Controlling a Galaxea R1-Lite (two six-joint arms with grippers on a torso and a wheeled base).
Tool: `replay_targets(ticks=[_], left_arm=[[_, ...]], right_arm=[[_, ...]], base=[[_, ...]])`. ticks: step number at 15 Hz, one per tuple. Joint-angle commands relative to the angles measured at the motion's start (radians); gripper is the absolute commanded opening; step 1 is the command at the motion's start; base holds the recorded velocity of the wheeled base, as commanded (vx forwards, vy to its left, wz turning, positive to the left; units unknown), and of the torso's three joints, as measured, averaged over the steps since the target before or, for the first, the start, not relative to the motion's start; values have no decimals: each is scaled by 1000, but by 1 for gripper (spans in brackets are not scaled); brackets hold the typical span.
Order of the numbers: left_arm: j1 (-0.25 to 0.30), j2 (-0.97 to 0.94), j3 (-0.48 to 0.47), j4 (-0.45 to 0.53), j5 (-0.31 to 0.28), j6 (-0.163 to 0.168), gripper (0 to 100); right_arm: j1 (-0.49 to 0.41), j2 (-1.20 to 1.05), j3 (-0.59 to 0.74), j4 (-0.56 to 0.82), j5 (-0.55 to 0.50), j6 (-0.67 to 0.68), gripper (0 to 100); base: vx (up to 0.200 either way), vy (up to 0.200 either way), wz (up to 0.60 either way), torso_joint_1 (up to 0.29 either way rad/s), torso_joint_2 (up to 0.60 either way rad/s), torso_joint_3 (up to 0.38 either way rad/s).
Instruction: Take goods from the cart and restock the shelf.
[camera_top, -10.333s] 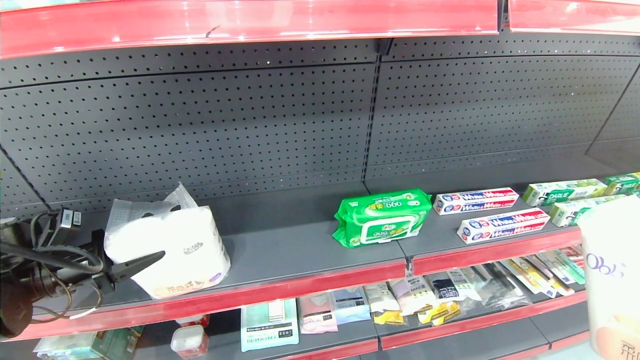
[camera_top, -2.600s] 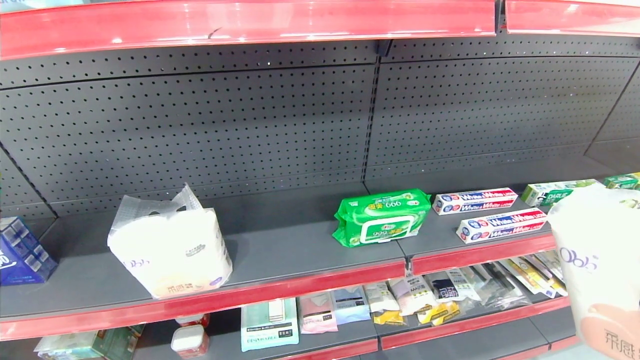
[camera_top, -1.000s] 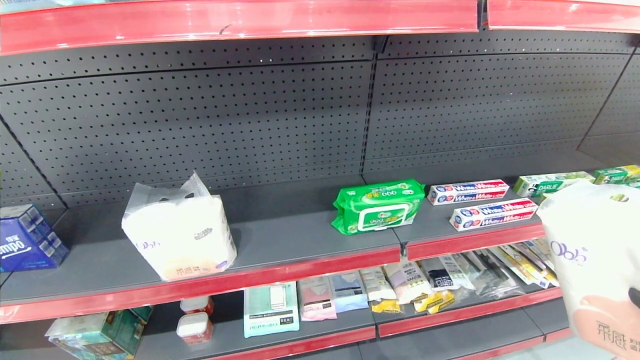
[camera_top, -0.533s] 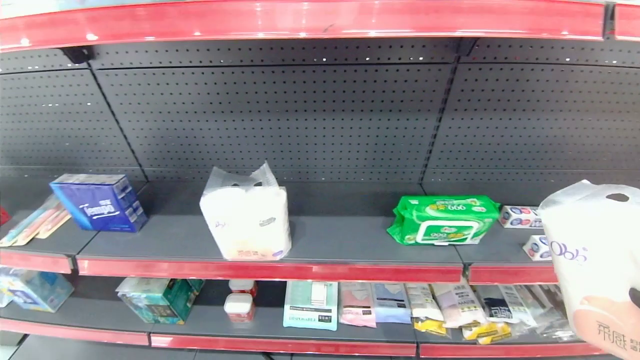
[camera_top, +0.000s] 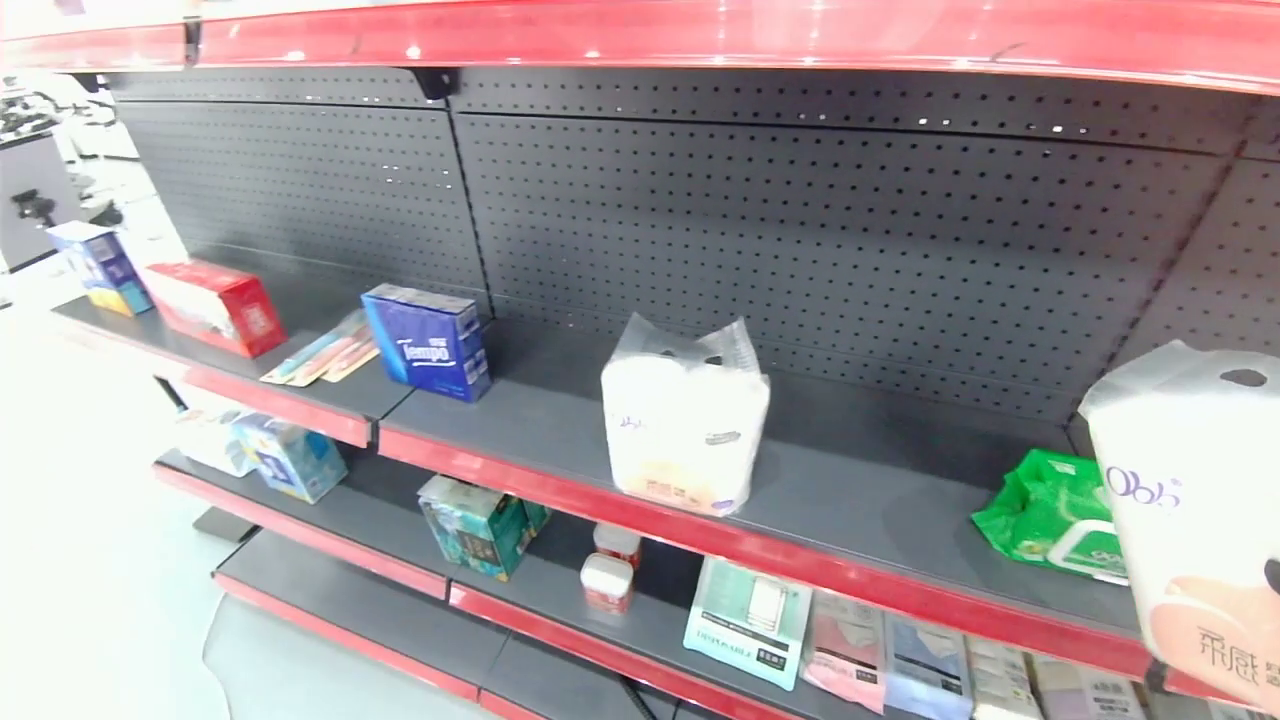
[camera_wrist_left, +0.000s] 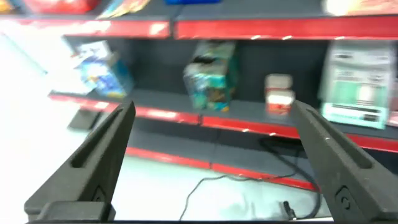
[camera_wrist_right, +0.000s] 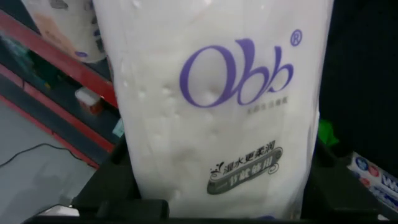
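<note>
A white paper-roll pack (camera_top: 1195, 510) with purple lettering hangs at the far right, in front of the shelf edge. My right gripper (camera_wrist_right: 217, 186) is shut on this pack (camera_wrist_right: 217, 106), one dark finger (camera_wrist_right: 115, 180) on each side. A second, matching pack (camera_top: 685, 425) stands upright on the grey middle shelf (camera_top: 850, 490), well left of the held one. My left gripper (camera_wrist_left: 211, 168) is open with nothing between its fingers (camera_wrist_left: 93, 168), low in front of the lower shelves (camera_wrist_left: 186, 112).
A green wipes pack (camera_top: 1050, 515) lies on the shelf just left of the held pack. Further left sit a blue box (camera_top: 430, 340), flat toothbrush packs (camera_top: 320, 350) and a red box (camera_top: 215, 305). Lower shelves carry small packets and jars. Bare shelf lies between the standing pack and the wipes.
The camera has swung left, so the shelf goods slide right in the picture and its left end comes into view. The held pack keeps its place at the right edge.
</note>
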Motion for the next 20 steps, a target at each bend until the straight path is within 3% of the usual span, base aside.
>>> replay_targets(ticks=[1, 4, 6, 7, 8, 9, 10, 11, 12, 13, 16, 20], left_arm=[[0, 3, 0, 1, 1, 0, 100], [0, 3, 2, 1, -4, -9, 100], [0, 3, 3, -2, -1, -43, 100], [0, 3, 23, -31, -6, -103, 100], [-2, 3, 54, -108, -7, -198, 100], [0, 3, 88, -194, -7, -273, 100], [0, 3, 99, -228, -9, -289, 100], [0, 3, 105, -243, -15, -282, 100], [0, 3, 105, -243, -84, -189, 100], [0, 3, 105, -244, -107, -164, 100], [4, 14, 105, -221, 63, -196, 100], [12, 5, 105, -226, 100, -193, 100]], right_arm=[[0, 3, -2, 2, 0, -1, 0], [3, 34, -66, 2, 8, -6, 0], [31, 109, -138, -1, 69, -6, 0], [60, 152, -138, -29, 71, -3, 0], [95, 192, -125, -84, 69, 7, 0], [117, 235, -108, -144, 69, 7, 0], [123, 256, -99, -179, 68, 7, 0], [125, 299, -82, -234, 68, 7, 0], [126, 338, -69, -272, 68, 10, 0], [126, 350, -71, -276, 68, 34, 0], [126, 361, -65, -277, 69, 57, 0], [126, 378, -77, -282, 71, 60, 0]], base=[[0, 0, 0, 0, 0, 0], [0, 0, 0, 0, 0, 0], [0, 0, 0, 0, 0, 0], [0, 0, 0, 0, 0, 0], [0, 0, 0, 0, 0, 0], [0, 0, 0, 0, 0, 0], [0, 0, 0, 0, 0, 0], [0, 0, 0, 0, 0, 0], [0, 0, 0, 0, 0, 0], [0, 0, 0, 0, 0, 0], [0, 0, 0, 0, 0, 0], [0, 0, 0, 0, 0, 0]])
